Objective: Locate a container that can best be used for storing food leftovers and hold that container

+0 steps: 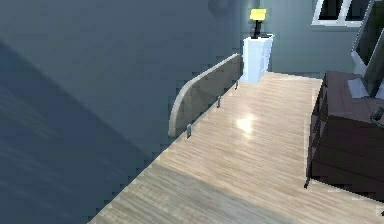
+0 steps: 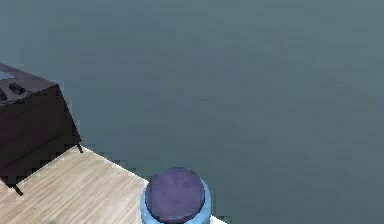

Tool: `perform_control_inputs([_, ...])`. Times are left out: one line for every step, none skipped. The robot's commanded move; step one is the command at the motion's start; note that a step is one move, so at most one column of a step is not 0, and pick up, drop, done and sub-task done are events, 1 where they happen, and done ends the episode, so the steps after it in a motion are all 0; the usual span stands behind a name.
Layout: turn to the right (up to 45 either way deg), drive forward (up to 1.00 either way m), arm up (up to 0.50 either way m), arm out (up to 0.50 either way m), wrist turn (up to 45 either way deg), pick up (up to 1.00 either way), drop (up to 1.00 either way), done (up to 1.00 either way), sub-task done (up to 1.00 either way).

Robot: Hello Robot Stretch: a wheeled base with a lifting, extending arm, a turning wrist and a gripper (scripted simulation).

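Low in your arm side view a round blue thing [image 2: 176, 196] with a dark purple top sits where the wooden floor [image 2: 90, 190] meets the grey-blue wall [image 2: 230, 80]; you cannot tell whether it is the container. A dark dresser [image 2: 35, 125] stands at that view's left, and ahead of you a white stand [image 1: 257, 58] carries a yellow lamp [image 1: 258, 20]. You cannot tell the state of the jaws.
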Motion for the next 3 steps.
perform_control_inputs([0.0,0.0,0.12,0.0,0.0,0.0,0.0,0.0,0.0])
perform_control_inputs([0.0,0.0,0.0,0.18,0.0,0.0,0.0,0.0,0.0])
perform_control_inputs([0.0,0.0,0.0,0.0,45.0,0.0,0.0,0.0,0.0])
